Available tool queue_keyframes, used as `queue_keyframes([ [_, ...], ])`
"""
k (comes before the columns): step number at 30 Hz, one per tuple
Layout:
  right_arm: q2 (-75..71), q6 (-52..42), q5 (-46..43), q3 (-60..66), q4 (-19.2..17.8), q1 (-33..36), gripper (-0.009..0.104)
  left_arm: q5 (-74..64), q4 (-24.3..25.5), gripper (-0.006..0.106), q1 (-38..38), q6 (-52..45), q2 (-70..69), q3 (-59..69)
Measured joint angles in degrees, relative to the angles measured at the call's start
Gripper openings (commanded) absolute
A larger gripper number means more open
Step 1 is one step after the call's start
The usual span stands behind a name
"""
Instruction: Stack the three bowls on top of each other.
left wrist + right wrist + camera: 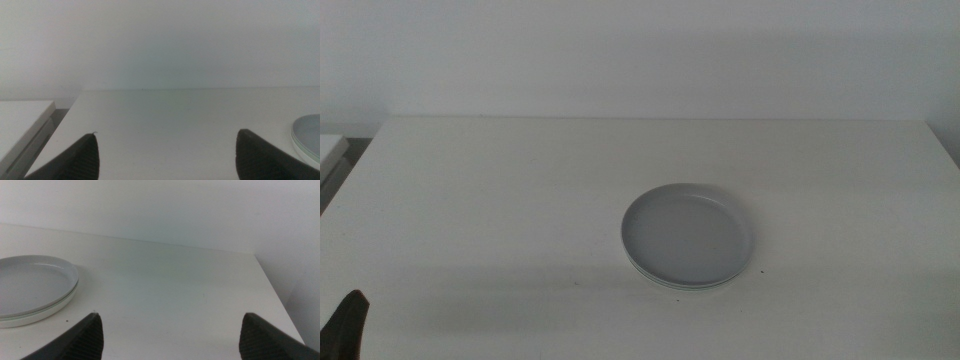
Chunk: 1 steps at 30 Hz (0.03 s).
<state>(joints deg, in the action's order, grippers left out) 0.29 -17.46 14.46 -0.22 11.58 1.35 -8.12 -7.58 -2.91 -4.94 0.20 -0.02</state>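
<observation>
The three bowls sit stacked on the white table (500,200), right of its middle. The light grey-blue bowl (687,235) is on top. Only thin rims of the pale mint green bowl (59,301) and the white bowl (35,318) show beneath it. The stack also shows at the edge of the left wrist view (309,135). My left gripper (165,155) is open and empty, raised above the table's front left; one jaw tip shows in the middle view (347,325). My right gripper (170,335) is open and empty, apart from the stack and out of the middle view.
A lower white surface (20,117) stands beside the table's left edge. The table's right edge (272,290) drops off near the wall. A plain white wall (640,50) runs behind the table.
</observation>
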Motion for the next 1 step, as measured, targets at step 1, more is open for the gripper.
queue_keyframes([
  [1, 0.00, 0.00, 0.00, 0.00, 0.08, 0.00, 0.093, 0.00, 0.00, 0.094, 0.00, 0.00, 0.00, 0.00],
])
